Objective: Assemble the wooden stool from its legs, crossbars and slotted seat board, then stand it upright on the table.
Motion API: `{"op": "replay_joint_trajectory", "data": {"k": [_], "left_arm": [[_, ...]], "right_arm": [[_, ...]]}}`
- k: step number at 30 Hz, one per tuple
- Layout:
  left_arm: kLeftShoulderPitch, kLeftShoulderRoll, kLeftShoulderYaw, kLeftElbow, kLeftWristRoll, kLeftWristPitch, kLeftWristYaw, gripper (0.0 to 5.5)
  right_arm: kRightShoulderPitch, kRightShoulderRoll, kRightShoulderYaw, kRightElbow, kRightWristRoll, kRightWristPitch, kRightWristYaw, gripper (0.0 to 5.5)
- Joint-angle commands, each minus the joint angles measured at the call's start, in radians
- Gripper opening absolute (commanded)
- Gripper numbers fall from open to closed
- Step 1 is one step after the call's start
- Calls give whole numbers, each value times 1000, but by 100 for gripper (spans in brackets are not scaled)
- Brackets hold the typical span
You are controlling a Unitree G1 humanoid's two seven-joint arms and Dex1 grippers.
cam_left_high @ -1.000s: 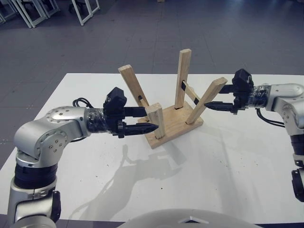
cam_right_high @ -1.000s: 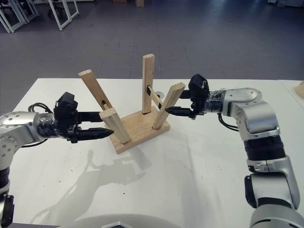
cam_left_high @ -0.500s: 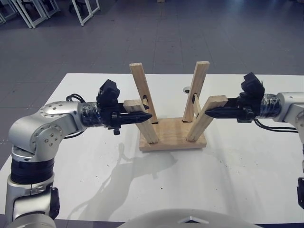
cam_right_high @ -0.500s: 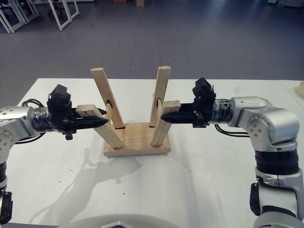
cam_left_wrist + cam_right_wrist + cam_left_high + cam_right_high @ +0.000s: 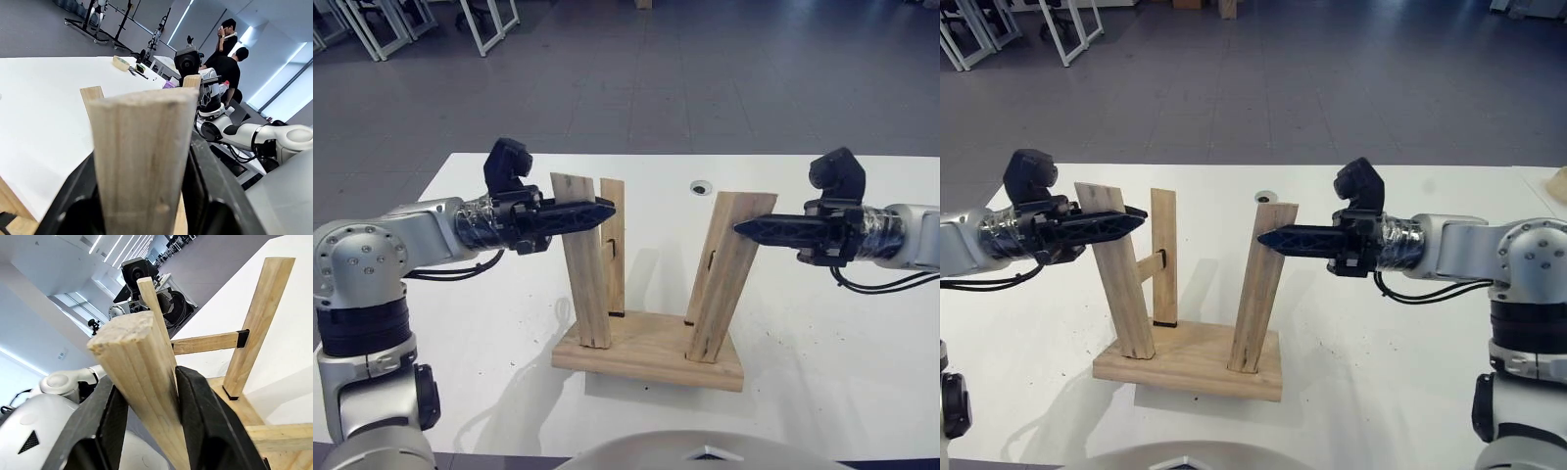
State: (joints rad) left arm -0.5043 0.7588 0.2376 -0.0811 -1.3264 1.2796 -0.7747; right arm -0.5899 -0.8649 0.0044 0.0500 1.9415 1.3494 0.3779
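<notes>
- Left gripper reaches in from the left side of a white table, its two black fingers clenched on the top end of a wooden leg.
- An upside-down stool sits at the middle of the table, near the robot, with its legs pointing up.
- The near-left leg is the one in the left gripper. It rises from the board and leans slightly left at the top.
- The far-left leg stands just behind it, close to upright.
- A short crossbar runs between these two left legs about halfway up, and its far end meets a dark slot in the far leg.
- The seat board lies flat and low, under the legs. A shadow runs along its near edge, and it is not clear whether the board touches the table or hangs just above it.
- A small round hole is set in the table top farther back, behind the stool.
- The near-right leg rises from the right half of the board and leans right at the top.
- Right gripper comes in from the right side, level with the left one, its black fingers clamped on either side of that leg's top end.
</notes>
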Motion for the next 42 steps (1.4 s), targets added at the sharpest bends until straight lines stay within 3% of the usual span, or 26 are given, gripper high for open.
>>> {"op": "replay_joint_trajectory", "data": {"k": [1, 5, 10, 17, 23, 26, 29, 30, 33, 35, 38, 42], "left_arm": [[-133, -51, -43, 178, 15, 80, 38, 213], [-214, -100, -79, 341, 117, 73, 43, 290], [-233, -78, -132, 520, 319, -29, -31, 390], [-301, -28, -125, 810, 513, -150, -198, 395], [-341, 59, -31, 899, 533, -154, -329, 395], [-254, 126, 1, 808, 543, -167, -373, 395], [46, 194, 46, 497, 507, -207, -494, 395], [187, 222, 57, 354, 501, -217, -530, 395], [564, 261, 140, -9, 514, -245, -568, 453], [734, 282, 173, -125, 583, -320, -580, 489], [841, 317, 149, -181, 692, -471, -609, 494], [865, 286, 68, -294, 764, -635, -596, 494]], "right_arm": [[-119, 71, 78, 253, -33, 28, -71, 187], [-207, 138, 73, 438, -229, 65, -13, 277], [-217, 157, 10, 504, -430, 74, 94, 390], [-187, 167, -64, 489, -621, 94, 201, 544], [-120, 157, -123, 433, -737, 88, 257, 548], [-20, 112, -133, 277, -806, 21, 305, 548], [139, 25, -160, 42, -846, -77, 444, 548], [210, -38, -108, -43, -929, -158, 494, 548], [477, -241, -18, -286, -1104, -367, 718, 550], [564, -294, -12, -337, -1176, -463, 789, 550], [601, -291, -13, -361, -1235, -553, 836, 550], [526, -195, 51, -373, -1298, -614, 799, 550]]}}
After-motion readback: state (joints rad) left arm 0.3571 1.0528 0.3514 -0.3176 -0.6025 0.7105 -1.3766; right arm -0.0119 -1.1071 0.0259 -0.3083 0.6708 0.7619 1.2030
